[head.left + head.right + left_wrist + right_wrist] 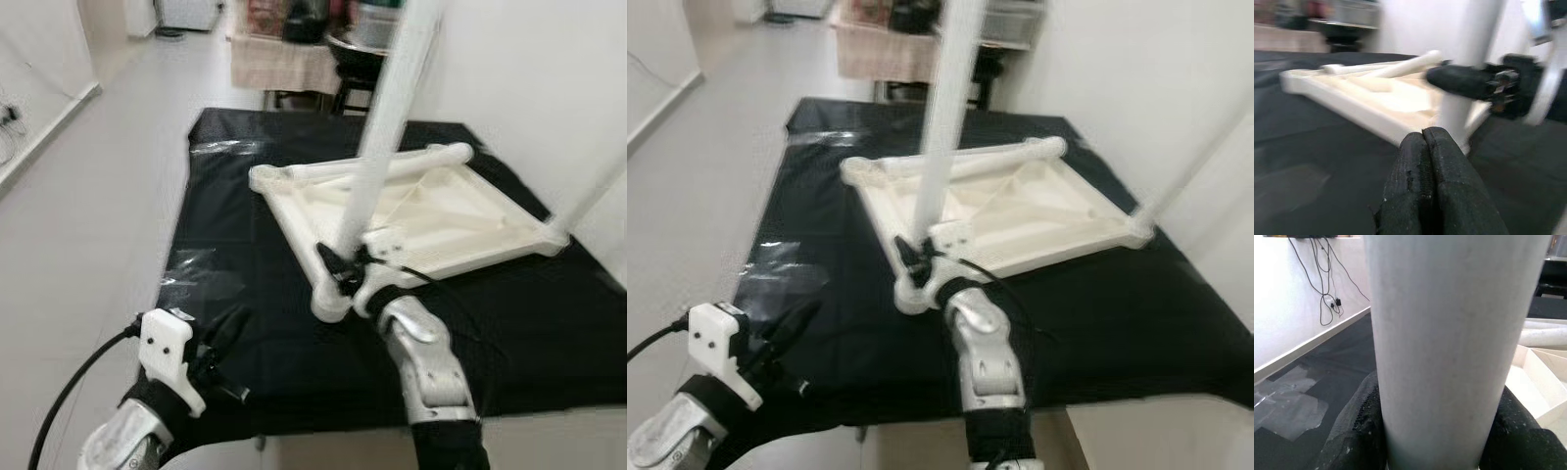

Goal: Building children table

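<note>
Black sheet [509, 323] carries our upturned tabletop [431, 211]; right gripper [351, 269] clamps the upright leg [387, 127] at its near-left corner socket, left gripper [220, 338] pressed together nearer-left.

The table top [441, 220] is cream white, lying underside up, its ribs the same pale cream. The upright leg [387, 127] is plain white, a shade cooler than the top. Beneath them the sheet [245, 323] is matt black, with clear tape patches [201, 284] shining grey. The right gripper [345, 272] has black fingers [1352, 440] with a fine textured weave; the left gripper [1432, 191] is matt black too. Both arms are silver. The floor [98, 215] is light grey.
</note>
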Robot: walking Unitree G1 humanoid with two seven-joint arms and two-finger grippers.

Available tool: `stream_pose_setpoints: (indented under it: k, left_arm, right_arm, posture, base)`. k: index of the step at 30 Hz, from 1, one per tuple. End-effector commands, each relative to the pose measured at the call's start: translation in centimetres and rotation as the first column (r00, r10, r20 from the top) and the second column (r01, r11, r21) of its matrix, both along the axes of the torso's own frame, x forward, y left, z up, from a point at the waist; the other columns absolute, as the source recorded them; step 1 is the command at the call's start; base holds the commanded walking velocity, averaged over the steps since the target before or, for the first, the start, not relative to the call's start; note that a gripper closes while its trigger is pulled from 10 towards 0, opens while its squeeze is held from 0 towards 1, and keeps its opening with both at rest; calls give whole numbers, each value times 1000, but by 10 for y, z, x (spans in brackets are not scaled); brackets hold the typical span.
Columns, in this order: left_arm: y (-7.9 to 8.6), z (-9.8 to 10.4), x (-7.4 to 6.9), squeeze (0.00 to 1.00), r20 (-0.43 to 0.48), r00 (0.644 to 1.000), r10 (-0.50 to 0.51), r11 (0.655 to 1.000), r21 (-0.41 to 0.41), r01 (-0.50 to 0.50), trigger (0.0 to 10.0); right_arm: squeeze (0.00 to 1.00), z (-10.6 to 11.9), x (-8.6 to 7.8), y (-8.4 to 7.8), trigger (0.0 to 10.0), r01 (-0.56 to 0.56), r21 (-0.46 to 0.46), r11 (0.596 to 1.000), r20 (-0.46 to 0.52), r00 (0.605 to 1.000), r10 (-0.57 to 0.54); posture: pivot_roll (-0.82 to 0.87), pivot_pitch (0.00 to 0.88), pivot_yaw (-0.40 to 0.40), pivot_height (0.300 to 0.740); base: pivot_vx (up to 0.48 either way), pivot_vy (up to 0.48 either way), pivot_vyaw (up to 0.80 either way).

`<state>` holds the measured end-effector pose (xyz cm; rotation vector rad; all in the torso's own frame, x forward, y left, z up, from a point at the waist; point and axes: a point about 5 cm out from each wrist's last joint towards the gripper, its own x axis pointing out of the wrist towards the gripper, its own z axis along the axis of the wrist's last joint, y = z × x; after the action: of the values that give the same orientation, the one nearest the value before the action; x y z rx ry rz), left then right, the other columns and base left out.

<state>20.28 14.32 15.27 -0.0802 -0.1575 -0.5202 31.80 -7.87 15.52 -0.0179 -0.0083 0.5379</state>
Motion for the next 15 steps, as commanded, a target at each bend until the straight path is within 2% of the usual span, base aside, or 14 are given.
stream_pose_setpoints:
  k: [1,3,4,6,7,8,9,10,11,12,13,14,15]
  left_arm:
    - [-1,-5,-1,0,-29,1000,-13,1000,-3,13,10000]
    - [-1,-5,-1,0,-28,1000,-10,1000,-3,10,10000]
    - [-1,-5,-1,0,-27,1000,-5,1000,-3,5,10000]
    - [-1,-5,0,0,-27,1000,-1,1000,-4,1,10000]
    - [-2,-5,0,0,-27,1000,-2,1000,-4,2,10000]
    - [-2,-5,0,0,-27,1000,-4,1000,-5,4,10000]
    - [-2,-5,0,0,-27,1000,-4,1000,-5,4,10000]
    - [-2,-5,1,0,-27,1000,-6,1000,-5,6,10000]
    - [-2,-5,1,0,-27,1000,-6,1000,-5,6,10000]
    - [-3,-6,1,0,-28,1000,-8,1000,-5,8,10000]
    - [-3,-6,1,0,-28,1000,-8,1000,-5,8,10000]
    - [-3,-6,2,0,-28,1000,-9,1000,-5,8,10000]
    - [-3,-6,2,0,-28,1000,-9,1000,-5,8,10000]
  right_arm:
    - [0,-23,-5,6,1647,-72,-55,996,-98,993,67]
    - [0,-23,-5,7,1647,-76,-60,995,-107,992,69]
    - [0,-20,-5,6,10000,-24,-80,996,-109,994,15]
    - [0,-16,-5,6,10000,-23,-86,996,-103,995,14]
    - [1000,-11,-4,9,10000,-93,-71,993,-107,991,85]
    - [1000,-5,0,11,10000,-162,-48,986,-95,983,157]
    - [1000,-5,0,11,10000,-162,-48,986,-95,983,157]
    - [1000,0,3,13,10000,-245,-19,969,-85,966,242]
    - [1000,0,3,13,10000,-245,-19,969,-85,966,242]
    - [1000,8,7,13,10000,-348,-20,937,-50,937,347]
    - [1000,8,7,13,10000,-348,-20,937,-50,937,347]
    - [1000,15,12,11,10000,-463,-32,886,-29,887,462]
    - [1000,15,12,11,10000,-463,-32,886,-29,887,462]
  posture:
    - [107,83,-108,740]
    - [107,83,-108,740]
    - [111,81,-109,740]
    - [112,81,-110,740]
    - [113,76,-111,740]
    - [113,76,-111,740]
    - [113,76,-111,740]
    - [114,74,-112,740]
    - [114,74,-112,740]
    - [115,72,-111,740]
    - [115,72,-111,740]
    - [115,65,-112,740]
    - [115,65,-112,740]
  base:
    - [0,0,0]
    - [0,0,0]
    - [0,0,0]
    - [0,0,0]
    - [0,0,0]
    - [0,0,0]
    - [0,0,0]
    - [0,0,0]
    - [0,0,0]
    - [0,0,0]
    - [0,0,0]
    - [0,0,0]
    - [0,0,0]
